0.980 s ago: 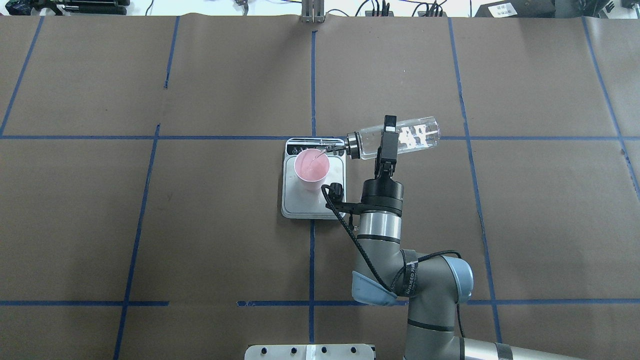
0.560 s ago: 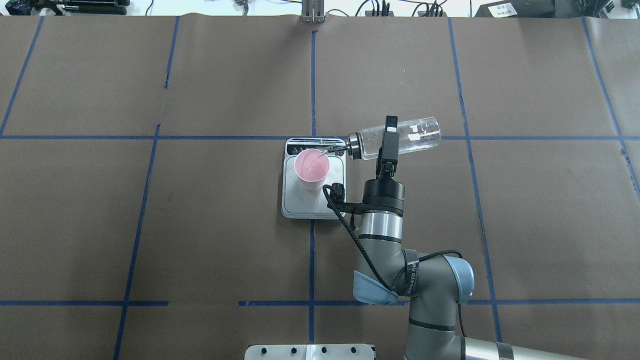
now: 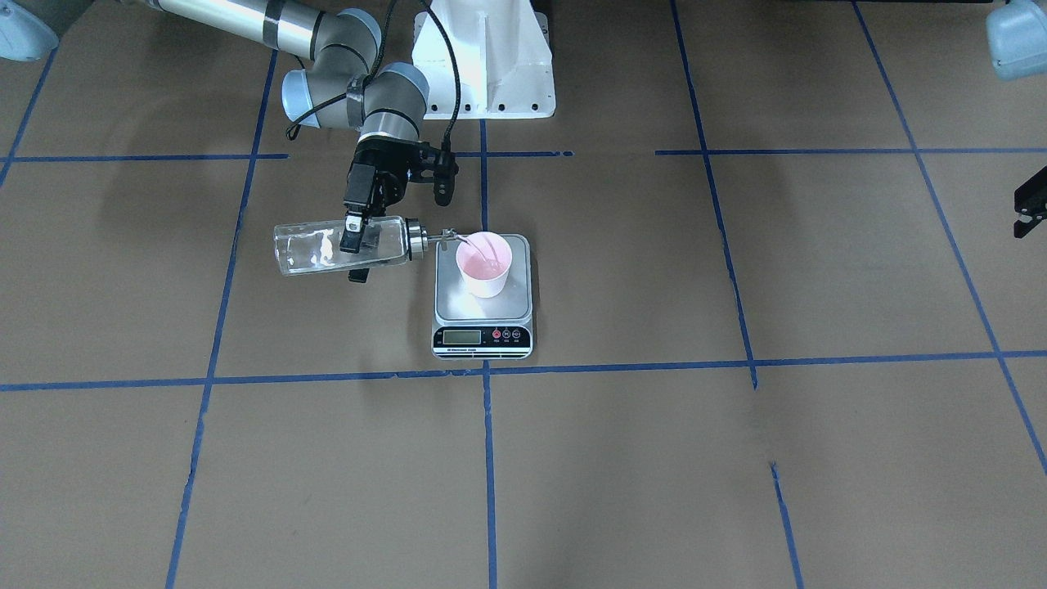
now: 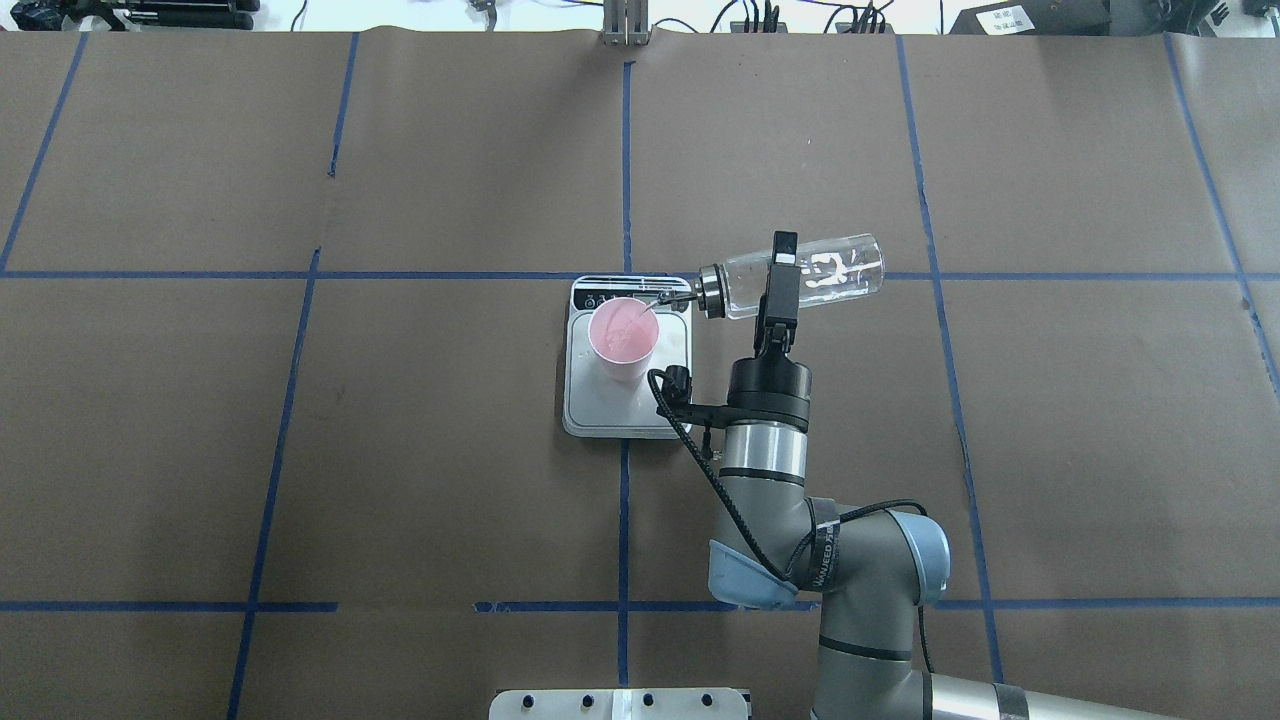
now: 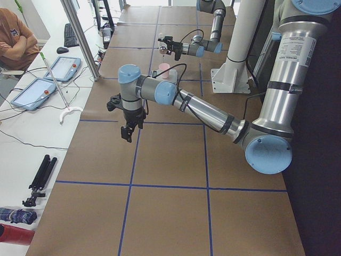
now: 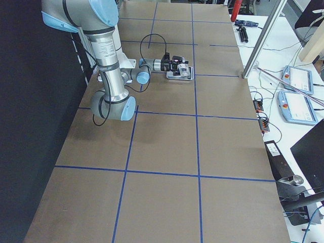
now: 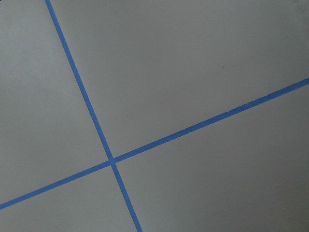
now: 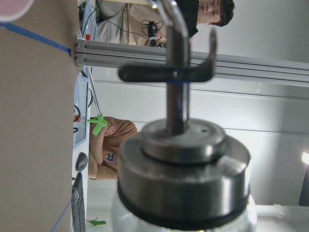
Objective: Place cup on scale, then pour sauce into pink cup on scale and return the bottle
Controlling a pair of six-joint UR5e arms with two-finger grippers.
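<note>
Right gripper (image 4: 779, 283) clenched across the bottle (image 4: 838, 272), which is held near-horizontal above the table, spout end slightly lower. The spout reaches over the rim of the cup (image 4: 622, 340), upright on the scale (image 4: 600, 410). A thin stream of sauce (image 3: 476, 247) enters the cup. Left gripper (image 5: 128, 130) hangs well apart; it is open and empty

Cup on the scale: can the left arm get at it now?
Probably yes: bare table lies between the left gripper and the cup. The bottle, held by the right gripper, crowds only its rim's right side.
</note>
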